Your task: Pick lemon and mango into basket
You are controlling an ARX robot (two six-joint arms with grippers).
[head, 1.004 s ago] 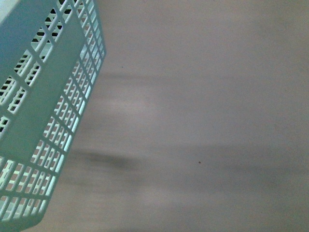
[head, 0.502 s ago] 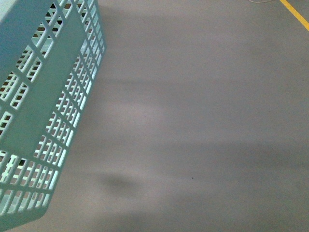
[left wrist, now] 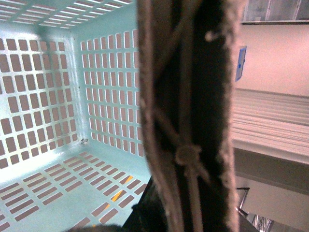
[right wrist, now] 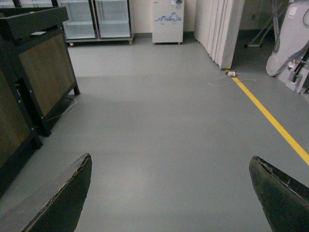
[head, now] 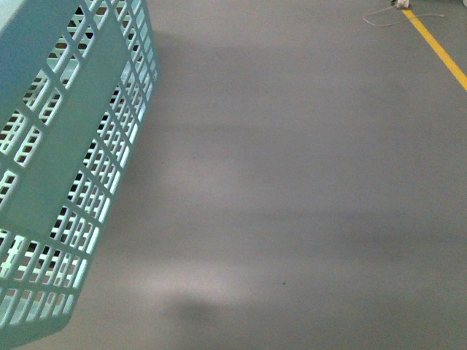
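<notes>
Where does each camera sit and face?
Front view: on the body, tilted down at grey floor, basket at left; no arm shows.
Left wrist view: on the left arm, looking into the basket past a dark finger of the left end effector.
Right wrist view: on the right arm, looking along the floor; right end effector open, empty.
Shared: front and right wrist, the yellow line; front and left wrist, the basket.

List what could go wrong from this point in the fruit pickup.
1. The basket appears to hang tilted over the floor. The grip on its handle is not visible, so it may slip or swing.
2. No fruit shows in any view, and the open right end effector faces bare floor, so a search comes first.
3. A loose cable lies by the yellow line and might snag if the robot drives there.
</notes>
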